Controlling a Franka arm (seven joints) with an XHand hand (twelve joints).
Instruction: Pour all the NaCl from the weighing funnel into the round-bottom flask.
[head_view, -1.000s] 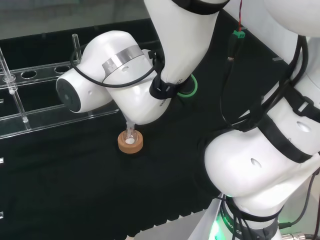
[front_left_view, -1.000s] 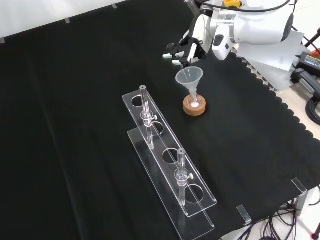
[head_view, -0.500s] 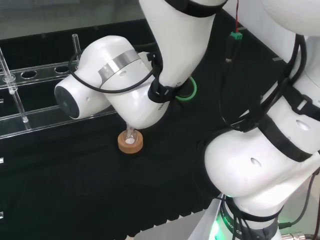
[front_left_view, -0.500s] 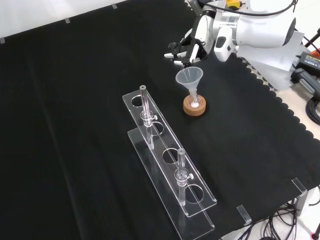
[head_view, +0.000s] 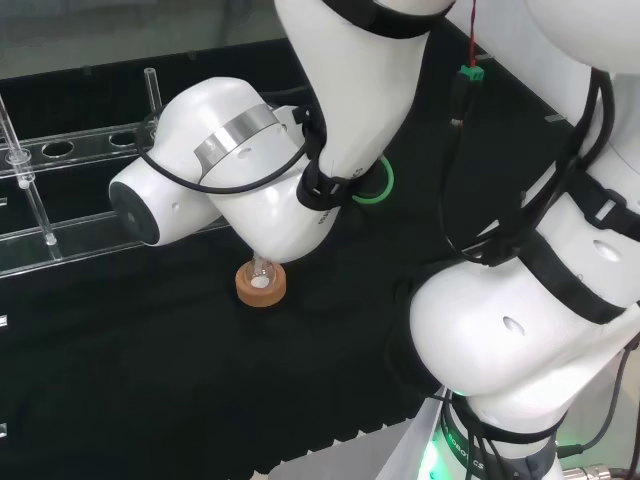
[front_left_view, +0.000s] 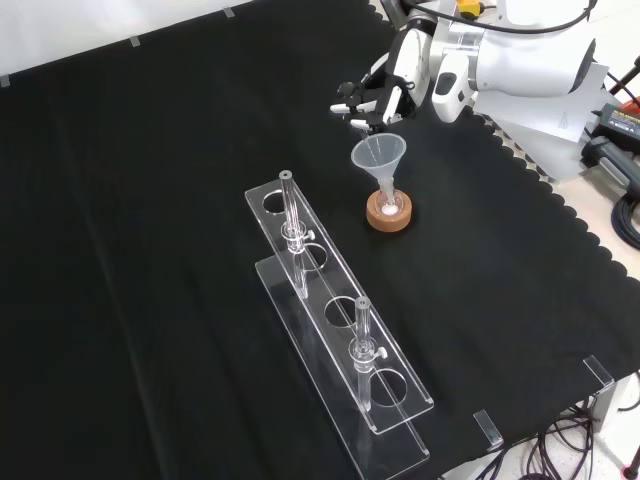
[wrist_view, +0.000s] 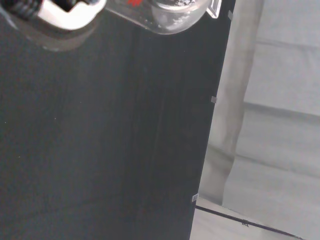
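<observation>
A clear cone-shaped funnel (front_left_view: 378, 158) stands upright with its stem in the neck of a small round glass flask (front_left_view: 389, 206), which sits in a tan cork ring (front_left_view: 389, 215) on the worktop (front_left_view: 150, 250), a flat surface draped in matte black cloth with a scalloped edge at the front view's right. A little white powder (head_view: 260, 283) shows in the bottom of the flask. In the head view the arm's large white link hides the funnel and most of the flask, leaving the cork ring and the flask's lower part visible.

The black and white hand (front_left_view: 372, 97) hangs just above and behind the funnel's rim in the front view, fingers curled around a small clear vessel (wrist_view: 176, 14); the wrist view shows white grains clinging inside it, cut off at the frame's edge.

A long clear plastic rack (front_left_view: 335, 315) with round holes carries two slim glass tubes (front_left_view: 290, 222). Pale wall and floor lie beyond the cloth.
</observation>
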